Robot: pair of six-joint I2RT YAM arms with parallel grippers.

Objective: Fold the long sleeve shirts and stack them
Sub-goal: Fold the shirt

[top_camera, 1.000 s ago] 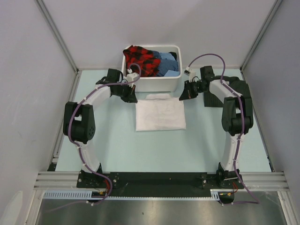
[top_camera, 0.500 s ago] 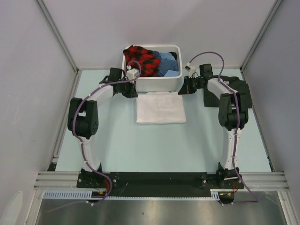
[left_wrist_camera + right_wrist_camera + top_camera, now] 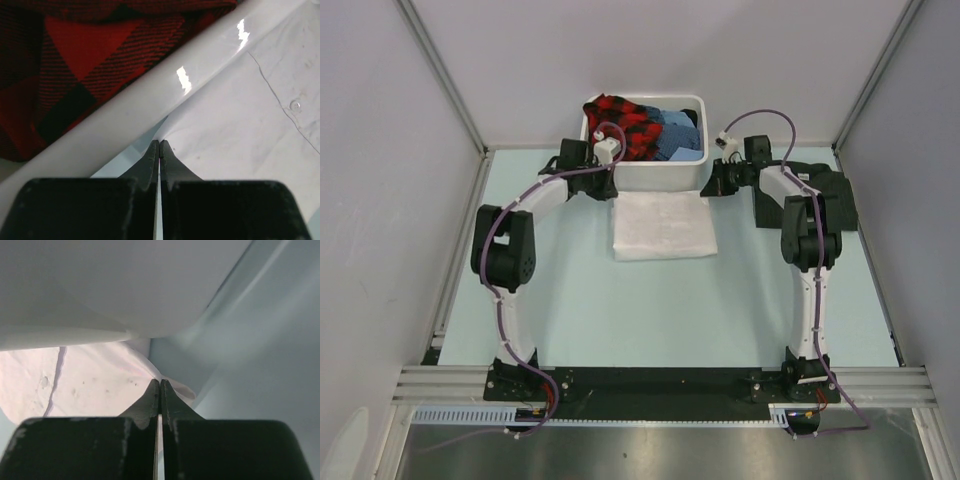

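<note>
The white long sleeve shirt (image 3: pixel 663 226) lies folded into a rectangle on the table, its far edge against the tub. My left gripper (image 3: pixel 607 189) is shut on the shirt's far left corner. In the left wrist view the closed tips (image 3: pixel 159 144) pinch the white cloth (image 3: pixel 240 135) just below the tub rim. My right gripper (image 3: pixel 709 187) is shut on the far right corner. In the right wrist view its tips (image 3: pixel 160 382) pinch the cloth (image 3: pixel 100 385). A dark flat shape (image 3: pixel 772 212) lies under the right arm; I cannot tell if it is the striped shirt.
The white plastic tub (image 3: pixel 660 178) stands at the back centre, holding a red-black plaid cloth (image 3: pixel 625 125) and a blue cloth (image 3: pixel 678 135). Its glossy rim (image 3: pixel 150 100) and wall (image 3: pixel 125 280) are right in front of both grippers. Grey walls enclose the table.
Both grippers have moved back toward the tub, and the white shirt has slid with them until its far edge meets the tub.
</note>
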